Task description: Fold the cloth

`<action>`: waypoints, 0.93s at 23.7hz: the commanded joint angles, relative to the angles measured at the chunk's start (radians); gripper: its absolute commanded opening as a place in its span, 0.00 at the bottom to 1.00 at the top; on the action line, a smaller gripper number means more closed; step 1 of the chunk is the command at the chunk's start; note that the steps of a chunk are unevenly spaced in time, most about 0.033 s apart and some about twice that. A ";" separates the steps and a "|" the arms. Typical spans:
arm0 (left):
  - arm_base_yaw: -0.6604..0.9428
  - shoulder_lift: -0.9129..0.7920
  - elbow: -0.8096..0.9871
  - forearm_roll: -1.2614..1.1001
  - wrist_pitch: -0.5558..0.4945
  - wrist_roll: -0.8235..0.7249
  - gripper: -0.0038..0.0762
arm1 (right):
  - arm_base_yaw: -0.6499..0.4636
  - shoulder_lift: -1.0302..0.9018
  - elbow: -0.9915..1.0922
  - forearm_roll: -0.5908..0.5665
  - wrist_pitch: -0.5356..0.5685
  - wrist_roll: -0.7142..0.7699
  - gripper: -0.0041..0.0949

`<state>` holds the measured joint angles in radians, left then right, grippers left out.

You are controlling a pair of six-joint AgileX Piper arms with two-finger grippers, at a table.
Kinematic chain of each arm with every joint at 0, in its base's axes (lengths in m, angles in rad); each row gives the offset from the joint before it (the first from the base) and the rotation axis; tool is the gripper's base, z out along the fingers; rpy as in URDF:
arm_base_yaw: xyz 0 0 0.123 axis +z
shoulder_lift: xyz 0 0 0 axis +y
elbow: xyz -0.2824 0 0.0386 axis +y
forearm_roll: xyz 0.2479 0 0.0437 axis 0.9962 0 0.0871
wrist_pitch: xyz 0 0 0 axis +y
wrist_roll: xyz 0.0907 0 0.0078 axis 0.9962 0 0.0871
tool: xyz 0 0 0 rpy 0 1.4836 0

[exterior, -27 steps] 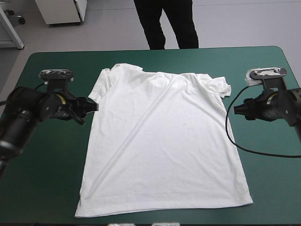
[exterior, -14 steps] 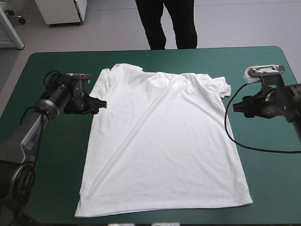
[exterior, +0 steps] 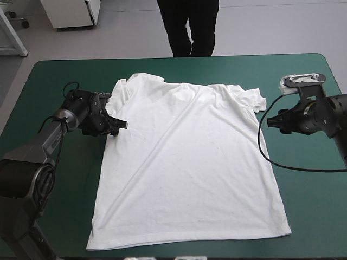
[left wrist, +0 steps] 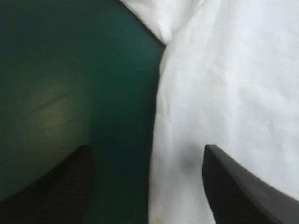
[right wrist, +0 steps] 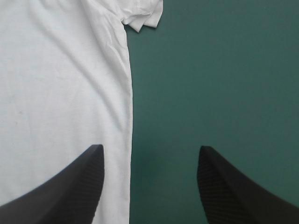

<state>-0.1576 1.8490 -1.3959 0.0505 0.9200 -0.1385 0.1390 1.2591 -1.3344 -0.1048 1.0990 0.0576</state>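
High view: T-shirt (exterior: 190, 162) spread flat mid table (exterior: 59, 206), white, lightly creased, collar toward far edge, hem near; left end effector (exterior: 120, 125) at its left side edge under the sleeve, right end effector (exterior: 270, 120) clear of its right side; left wrist view: fingers wide apart, empty, shirt's edge between them; right wrist view: likewise spread, empty, sleeve ahead.

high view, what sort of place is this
Probably a robot lab or test bench: a left gripper and right gripper flank a white T-shirt spread flat on a teal-green table.
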 commanded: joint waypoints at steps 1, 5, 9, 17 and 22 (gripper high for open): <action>0.001 -0.009 -0.029 -0.033 -0.014 0.016 0.65 | 0.002 -0.002 -0.032 -0.016 -0.042 -0.009 0.60; -0.001 0.031 -0.029 -0.080 -0.013 0.036 0.56 | 0.002 0.018 -0.032 -0.016 -0.046 -0.010 0.60; -0.001 0.060 -0.029 -0.107 -0.001 0.042 0.29 | 0.002 0.065 -0.035 -0.016 -0.055 -0.024 0.60; -0.001 0.091 -0.029 -0.107 -0.003 0.047 0.04 | 0.002 0.287 -0.122 0.038 -0.138 -0.038 0.60; -0.001 0.091 -0.029 -0.109 0.000 0.054 0.04 | 0.002 0.457 -0.191 0.071 -0.142 -0.068 0.60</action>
<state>-0.1568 1.9332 -1.4297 -0.0456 0.9250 -0.0873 0.1390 1.6973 -1.4823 -0.0374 0.9960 0.0000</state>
